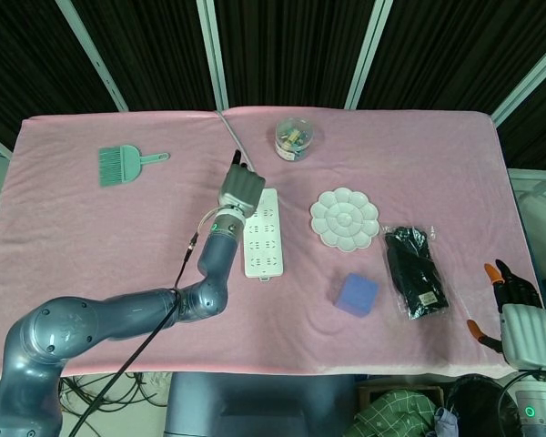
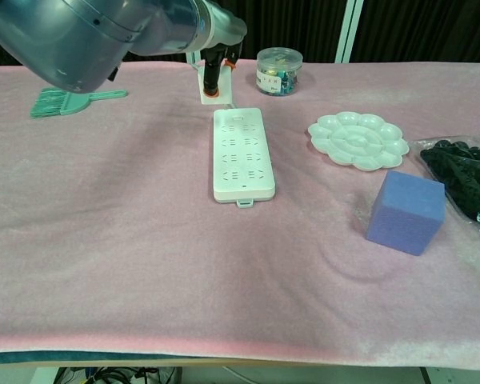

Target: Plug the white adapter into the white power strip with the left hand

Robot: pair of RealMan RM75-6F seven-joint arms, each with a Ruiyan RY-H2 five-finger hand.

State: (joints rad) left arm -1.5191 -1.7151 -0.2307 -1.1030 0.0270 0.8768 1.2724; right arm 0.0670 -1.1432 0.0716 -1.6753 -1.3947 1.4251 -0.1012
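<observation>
Pinching the white adapter [image 2: 210,86] in the left hand [image 1: 240,189], just beyond the white power strip's [image 2: 242,154] far end.

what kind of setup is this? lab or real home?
Likely a robot test lab: a table under pink cloth against black curtains, with unrelated props laid out, such as a paint palette, blue block and bead jar.

A: What colours sit on the pink cloth [image 1: 91,228]?
B: A white power strip [image 1: 264,234] at the centre, a teal brush [image 1: 126,165] at ten o'clock, and a clear jar [image 1: 294,139] of mixed-colour bits at twelve.
A: And toward three o'clock?
B: A white flower-shaped palette [image 1: 345,218], a lavender-blue block [image 1: 356,295], and a black bundle [image 1: 417,271] in clear wrap.
A: The hands?
B: The left hand [image 1: 238,191] is grey with black fingers; it holds the white adapter [image 2: 212,90]. The right hand [image 1: 519,319] is white, black-fingered, with orange tips.
</observation>
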